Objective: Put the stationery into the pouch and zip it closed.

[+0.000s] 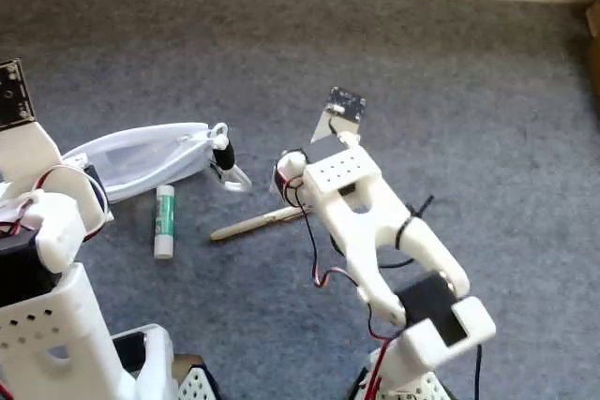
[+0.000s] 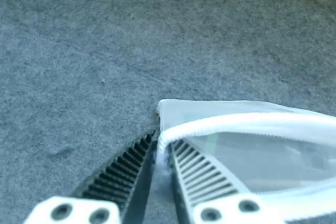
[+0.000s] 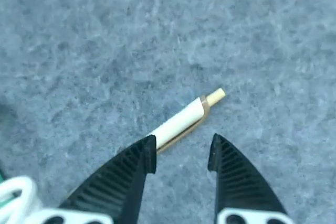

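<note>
Seen from the high view, the right claw fills the space from 12 to 2 o'clock of the pen (image 1: pixel 248 225). The right arm (image 1: pixel 375 222) crowds 3 to 5 o'clock. At 9 o'clock the glue stick (image 1: pixel 164 222) lies near, with a narrow lane between. The pouch (image 1: pixel 141 158) blocks 10 o'clock, its end pinched in the left claw (image 2: pixel 160 142). The right claw (image 3: pixel 182 145) hangs spread above the pen, one finger over the barrel.
</note>
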